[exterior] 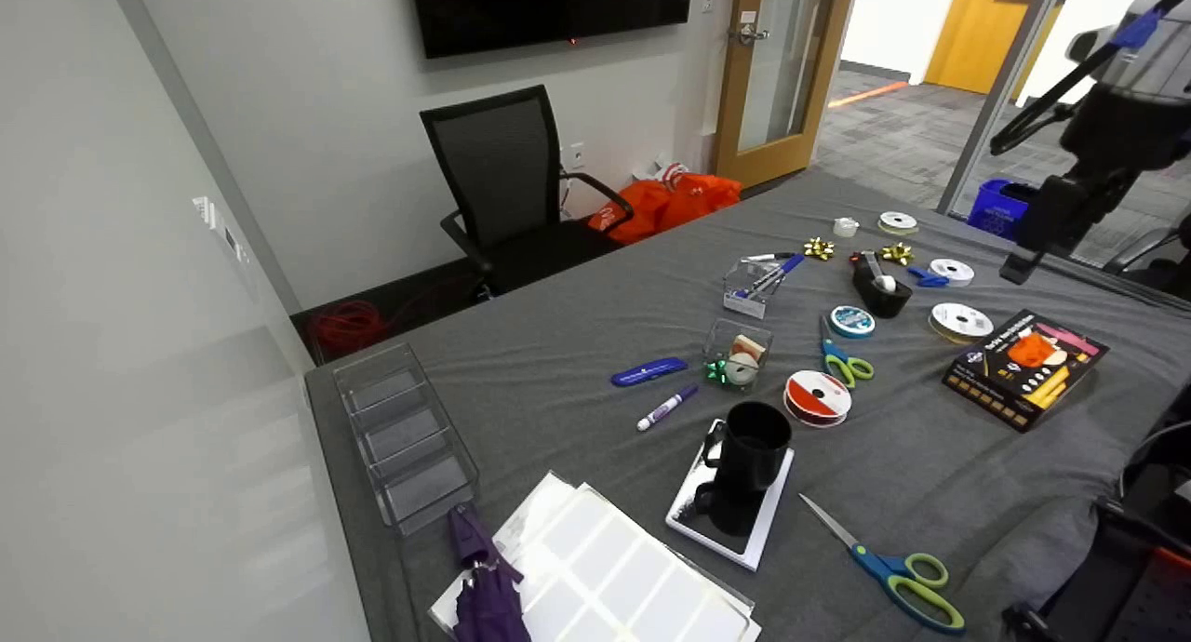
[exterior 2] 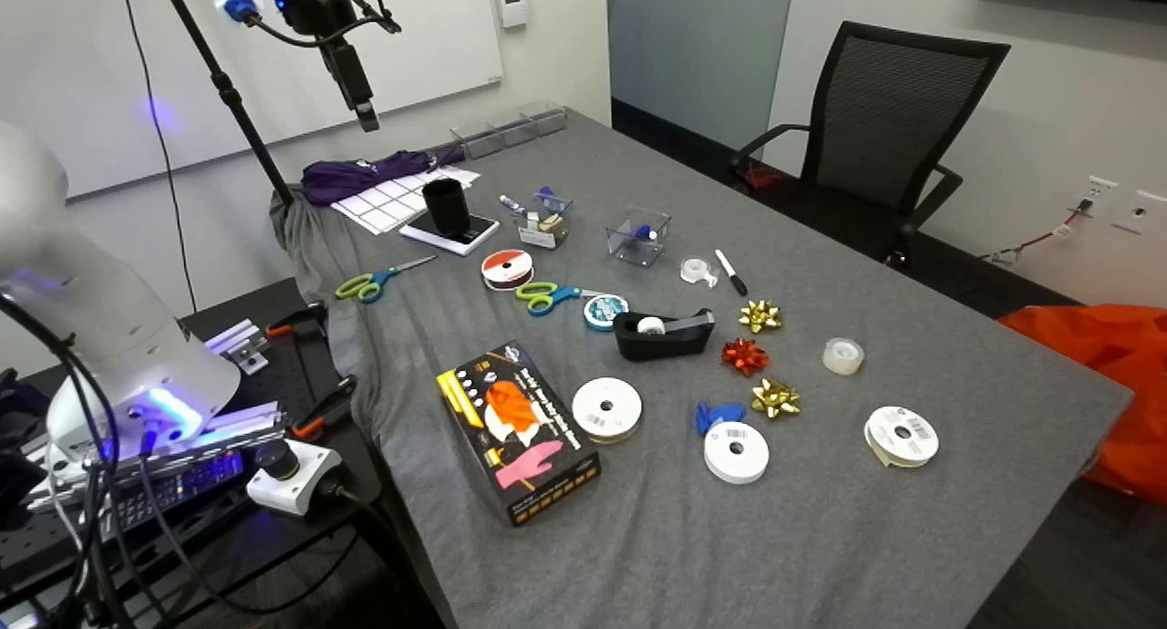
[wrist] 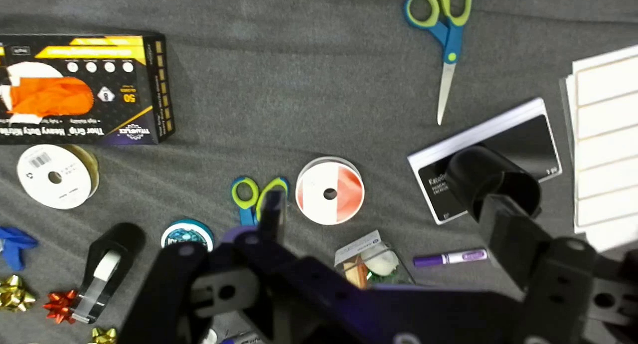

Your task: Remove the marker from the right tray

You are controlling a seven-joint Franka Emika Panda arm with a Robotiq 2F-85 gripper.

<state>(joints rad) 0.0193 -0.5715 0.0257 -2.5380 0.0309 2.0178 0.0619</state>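
Our claw [wrist: 386, 207] is hanging high, spread and empty, while the blue-capped marker [exterior: 783, 269] is resting in the right tray [exterior: 744, 305]. We should be squaring up across its barrel, then making 1 straight descent between the clear walls.

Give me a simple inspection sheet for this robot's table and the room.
Surface: grey cloth, wrinkled in places.
Job's things: at least one blue-capped marker, in a clear tray.
Clutter: black mug, scissors, glove box, tape dispenser, ribbon spools, gift bows.
Gripper: open, raised, nothing seen held.
Cables: black cables beside the robot's base; where they all lead cannot be told.
Surroundings: office chair, wall screen, orange bags.
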